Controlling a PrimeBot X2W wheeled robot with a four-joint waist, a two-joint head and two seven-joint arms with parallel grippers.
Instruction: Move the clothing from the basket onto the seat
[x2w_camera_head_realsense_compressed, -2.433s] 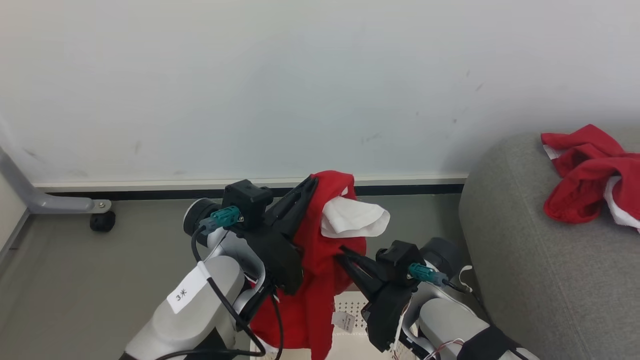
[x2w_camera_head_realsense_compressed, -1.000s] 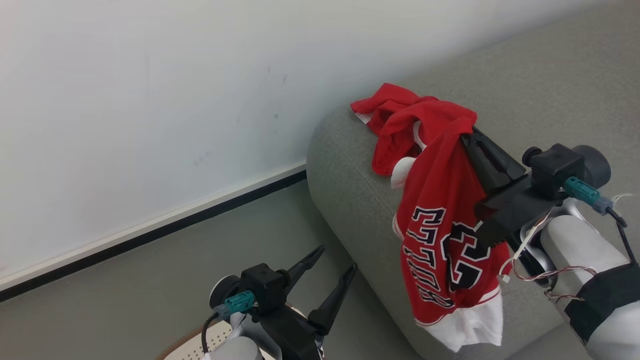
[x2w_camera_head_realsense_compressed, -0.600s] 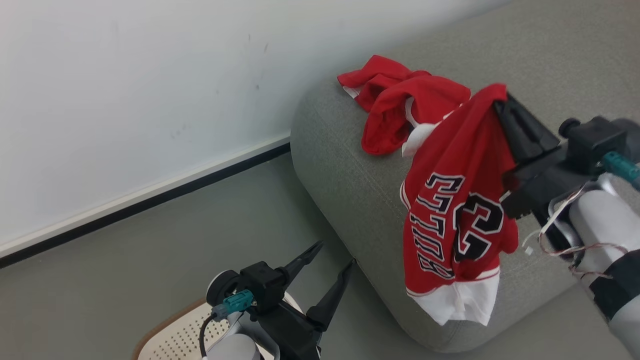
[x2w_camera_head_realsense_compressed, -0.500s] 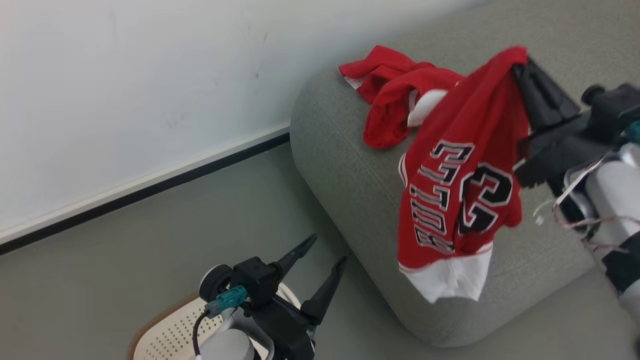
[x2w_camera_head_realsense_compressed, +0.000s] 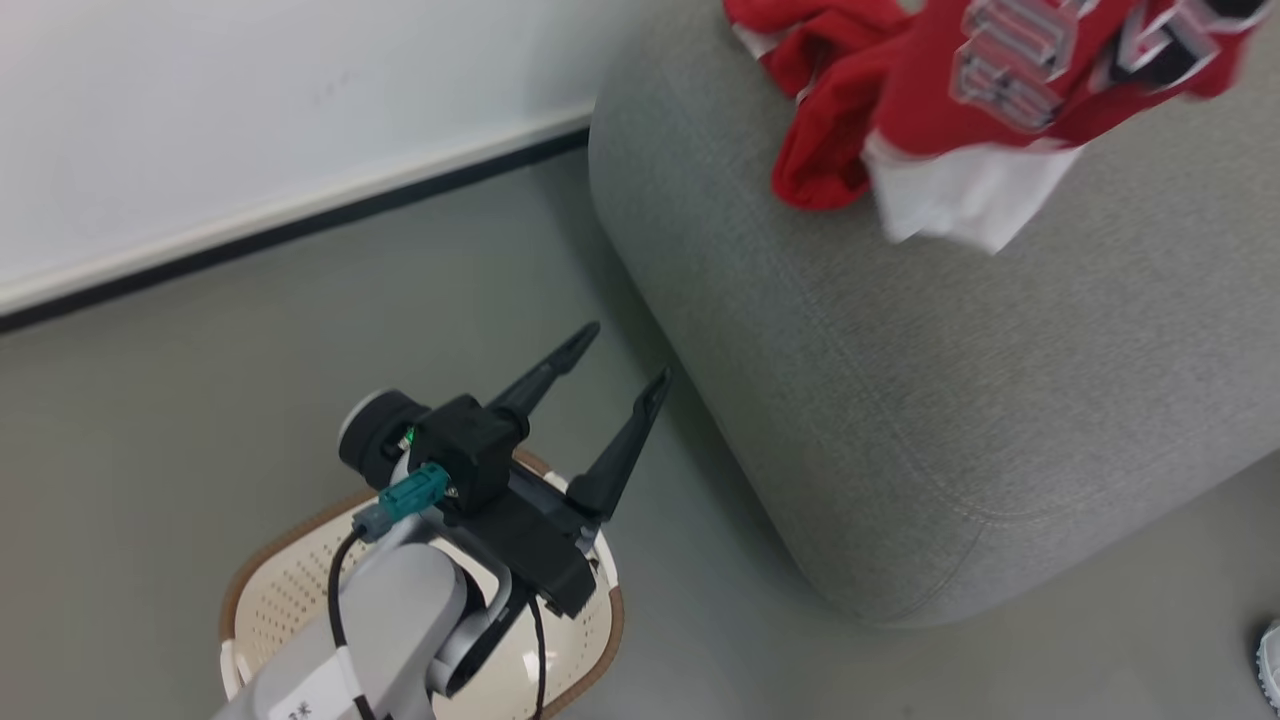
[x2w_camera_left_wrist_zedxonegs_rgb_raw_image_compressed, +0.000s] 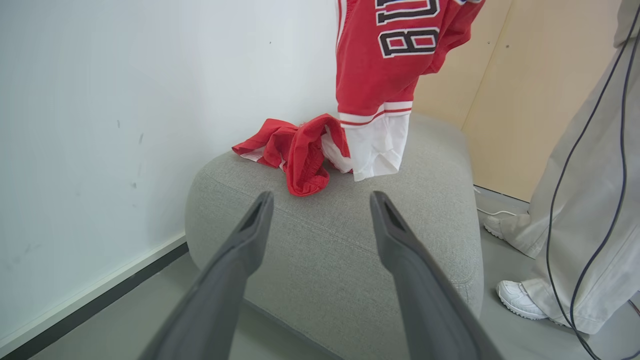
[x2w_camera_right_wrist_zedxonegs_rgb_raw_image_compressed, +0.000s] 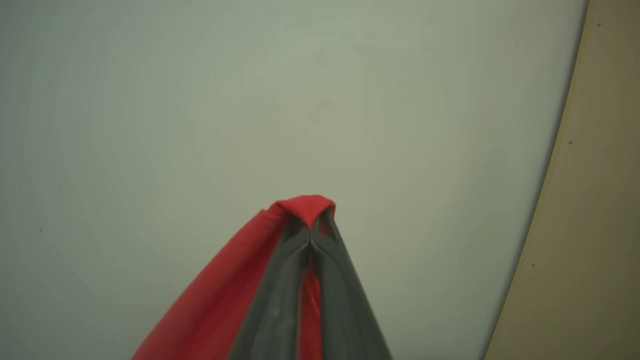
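The red jersey (x2w_camera_head_realsense_compressed: 1010, 90) hangs over the grey seat (x2w_camera_head_realsense_compressed: 900, 400), its white hem (x2w_camera_left_wrist_zedxonegs_rgb_raw_image_compressed: 377, 145) just above the cushion. My right gripper (x2w_camera_right_wrist_zedxonegs_rgb_raw_image_compressed: 310, 225) is shut on a fold of the jersey (x2w_camera_right_wrist_zedxonegs_rgb_raw_image_compressed: 240, 295), fingers pointing up toward the wall. A second red garment (x2w_camera_head_realsense_compressed: 820, 130) lies crumpled on the seat (x2w_camera_left_wrist_zedxonegs_rgb_raw_image_compressed: 350, 250) near the wall and is also in the left wrist view (x2w_camera_left_wrist_zedxonegs_rgb_raw_image_compressed: 295, 150). My left gripper (x2w_camera_head_realsense_compressed: 615, 360) stands open and empty above the cream basket (x2w_camera_head_realsense_compressed: 280, 590), beside the seat's near corner. Its fingers (x2w_camera_left_wrist_zedxonegs_rgb_raw_image_compressed: 240, 260) are spread wide.
A white wall with a dark baseboard (x2w_camera_head_realsense_compressed: 280, 230) runs behind the seat. A person in pale trousers (x2w_camera_left_wrist_zedxonegs_rgb_raw_image_compressed: 585, 200) and white shoes (x2w_camera_left_wrist_zedxonegs_rgb_raw_image_compressed: 520, 300) stands right of the seat, with a black cable (x2w_camera_left_wrist_zedxonegs_rgb_raw_image_compressed: 575, 280) hanging there. A tan panel (x2w_camera_left_wrist_zedxonegs_rgb_raw_image_compressed: 540, 90) lies behind.
The right arm has lifted the jersey higher and farther over the seat. The head camera has tilted down, bringing more of the basket into view. The left gripper is now open over the basket.
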